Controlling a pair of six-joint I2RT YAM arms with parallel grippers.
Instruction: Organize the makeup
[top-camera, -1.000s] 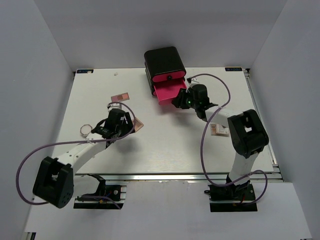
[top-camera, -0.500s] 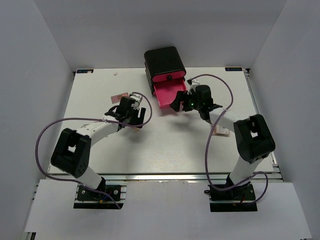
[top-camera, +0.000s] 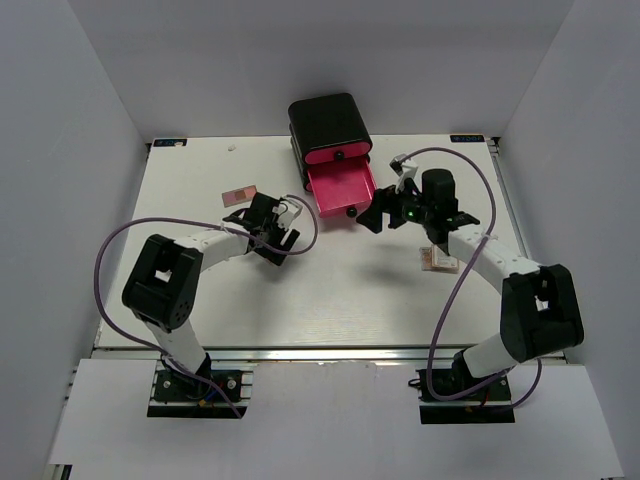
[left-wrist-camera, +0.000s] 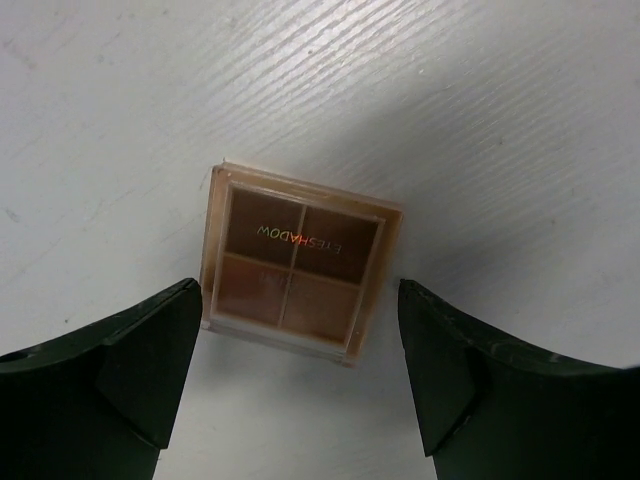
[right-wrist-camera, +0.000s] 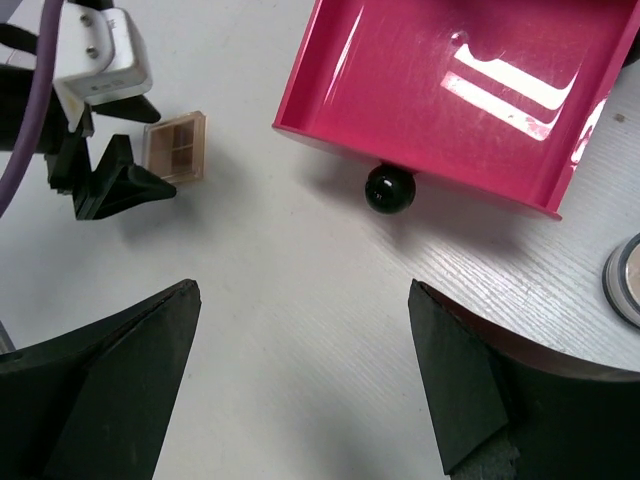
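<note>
A brown square four-pan palette (left-wrist-camera: 295, 268) lies flat on the white table, its near edge between the open fingertips of my left gripper (left-wrist-camera: 297, 292). It also shows in the right wrist view (right-wrist-camera: 176, 148), next to the left gripper (right-wrist-camera: 112, 182). From above, my left gripper (top-camera: 283, 235) covers it. My right gripper (top-camera: 377, 216) is open and empty, just right of the open pink drawer (top-camera: 341, 184); its own view shows it (right-wrist-camera: 302, 300) over bare table. A pink flat palette (top-camera: 240, 194) lies far left. A tan palette (top-camera: 438, 260) lies by the right arm.
The black box (top-camera: 328, 122) stands at the back centre, its lowest pink drawer (right-wrist-camera: 450, 90) pulled out and empty, black knob (right-wrist-camera: 388, 188) facing front. A round rim (right-wrist-camera: 627, 282) shows at the right edge of the right wrist view. White walls surround the table.
My left arm has swung right and away from me, bringing its gripper over the brown palette. My right gripper has drawn back to the right of the drawer front.
</note>
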